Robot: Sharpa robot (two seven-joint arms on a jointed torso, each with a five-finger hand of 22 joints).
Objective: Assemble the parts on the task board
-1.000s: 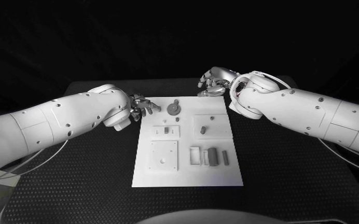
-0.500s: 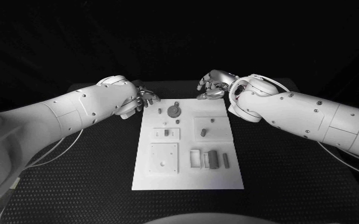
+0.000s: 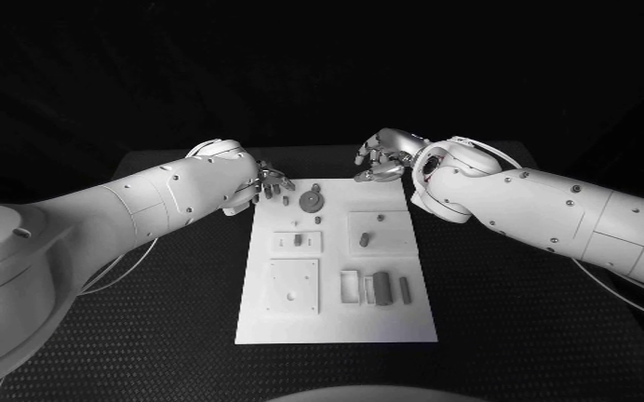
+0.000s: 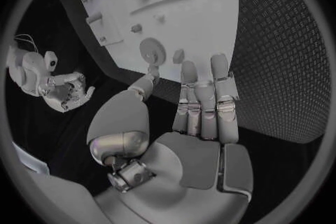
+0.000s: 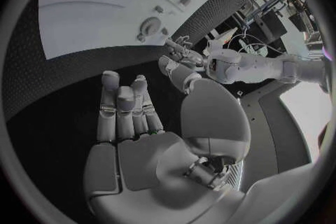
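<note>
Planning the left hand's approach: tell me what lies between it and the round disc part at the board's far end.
In the head view, one small dark part lies between the left hand and the round disc part, on the task board.

White task board [image 3: 336, 272] w/ grey parts [image 3: 382, 282]; black textured table [image 3: 161, 309]; silver hands.

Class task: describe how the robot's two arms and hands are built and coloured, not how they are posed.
Both arms have smooth white shells dotted with small dark screw holes. A thin pale cable loops beside the left arm and the right arm. The left robot hand and right robot hand are silver metal with jointed fingers.
</note>
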